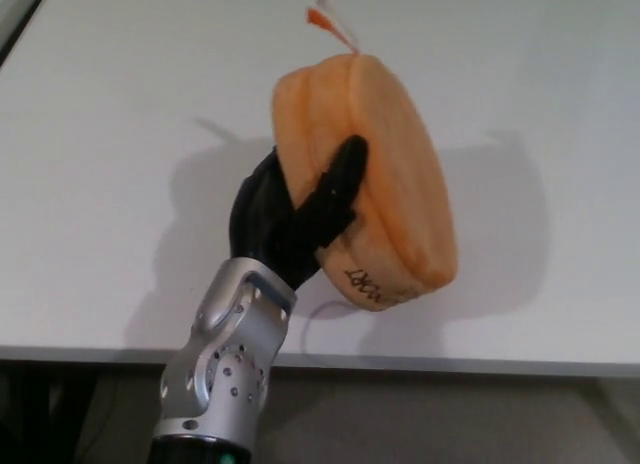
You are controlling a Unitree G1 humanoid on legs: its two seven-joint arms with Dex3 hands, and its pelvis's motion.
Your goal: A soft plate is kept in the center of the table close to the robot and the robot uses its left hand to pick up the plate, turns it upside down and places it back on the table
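1. The scene was brightly and evenly lit; the white desk (pixel 120 134) read as pale grey-white with no hard glare.
2. Soft, blurred shadows lay on the desk around the plate (pixel 365 174): one behind and left of it, another to its right, suggesting more than one light overhead.
3. The plate's orange surface looked slightly soft and smeared, its handwritten marking near the lower edge hard to read.
4. Below the plate, past the desk's front edge, the picture fell dim and murky.
5. The left hand (pixel 290 219) showed as near-solid black with little detail.

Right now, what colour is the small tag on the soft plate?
Orange and white tag atop the orange soft plate, seen in the head view.
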